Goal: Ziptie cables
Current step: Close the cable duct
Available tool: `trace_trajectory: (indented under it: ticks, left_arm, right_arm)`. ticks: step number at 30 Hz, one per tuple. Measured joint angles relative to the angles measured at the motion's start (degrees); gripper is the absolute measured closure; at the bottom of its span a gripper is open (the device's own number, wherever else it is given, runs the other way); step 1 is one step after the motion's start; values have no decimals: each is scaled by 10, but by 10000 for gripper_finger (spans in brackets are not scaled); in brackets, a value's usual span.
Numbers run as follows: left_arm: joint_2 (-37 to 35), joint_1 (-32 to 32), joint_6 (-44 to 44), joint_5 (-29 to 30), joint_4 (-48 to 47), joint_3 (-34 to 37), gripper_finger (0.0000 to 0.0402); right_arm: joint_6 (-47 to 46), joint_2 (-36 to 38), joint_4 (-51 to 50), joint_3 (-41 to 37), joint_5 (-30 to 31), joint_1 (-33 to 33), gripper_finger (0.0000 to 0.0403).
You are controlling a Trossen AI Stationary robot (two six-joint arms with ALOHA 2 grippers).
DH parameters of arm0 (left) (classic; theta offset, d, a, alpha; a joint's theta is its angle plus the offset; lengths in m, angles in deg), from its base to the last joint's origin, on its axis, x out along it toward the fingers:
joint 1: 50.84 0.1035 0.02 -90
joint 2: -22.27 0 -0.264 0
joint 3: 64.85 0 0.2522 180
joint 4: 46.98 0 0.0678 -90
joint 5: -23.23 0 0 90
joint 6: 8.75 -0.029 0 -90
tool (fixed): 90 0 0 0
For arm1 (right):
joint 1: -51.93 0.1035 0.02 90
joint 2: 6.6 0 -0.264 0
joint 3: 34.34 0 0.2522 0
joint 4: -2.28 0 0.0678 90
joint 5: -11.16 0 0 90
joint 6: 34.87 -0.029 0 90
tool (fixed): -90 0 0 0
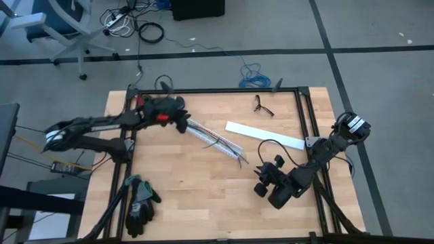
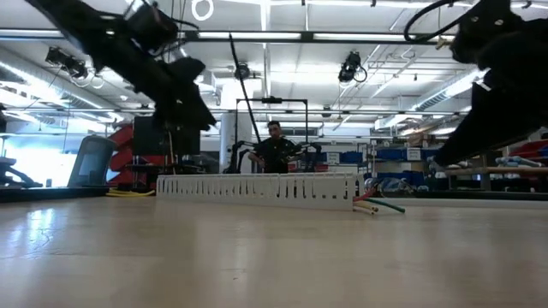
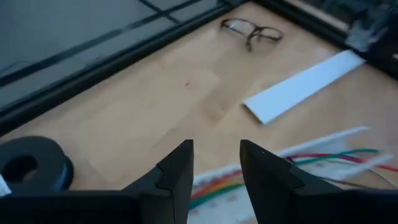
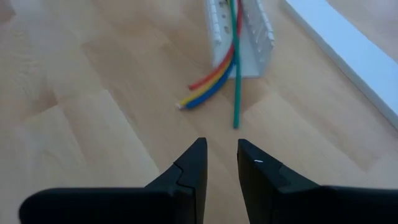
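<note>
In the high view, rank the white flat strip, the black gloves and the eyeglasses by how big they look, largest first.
1. black gloves, bulkiest, covering the most area.
2. white flat strip, somewhat longer but narrow; covered area is less than the gloves'.
3. eyeglasses, clearly smallest.

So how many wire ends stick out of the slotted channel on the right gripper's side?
4 visible: red, yellow and blue ends curl together, the green runs straight beside them. More may be hidden inside the channel.

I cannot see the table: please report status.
Left gripper open over the cables' duct end. Right gripper open, short of the wire tips. Nothing held. Glasses lie apart.
</note>
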Motion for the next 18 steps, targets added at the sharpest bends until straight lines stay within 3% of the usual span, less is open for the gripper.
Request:
trace_trajectory:
  ticks: [3, 7, 12, 18]
  left_arm:
    - [-67, -42, 26, 13, 14, 53, 261]
    - [-105, -112, 55, 16, 116, 130, 261]
    - [-83, -200, 54, 21, 249, 170, 261]
    - [-4, -295, 14, 58, 288, 147, 261]
  right_arm:
    - [-56, 0, -17, -17, 13, 20, 328]
    - [-107, 0, -17, -39, 0, 32, 328]
    - [-133, 0, -15, -48, -14, 33, 329]
    - [-134, 0, 4, -49, -12, 29, 329]
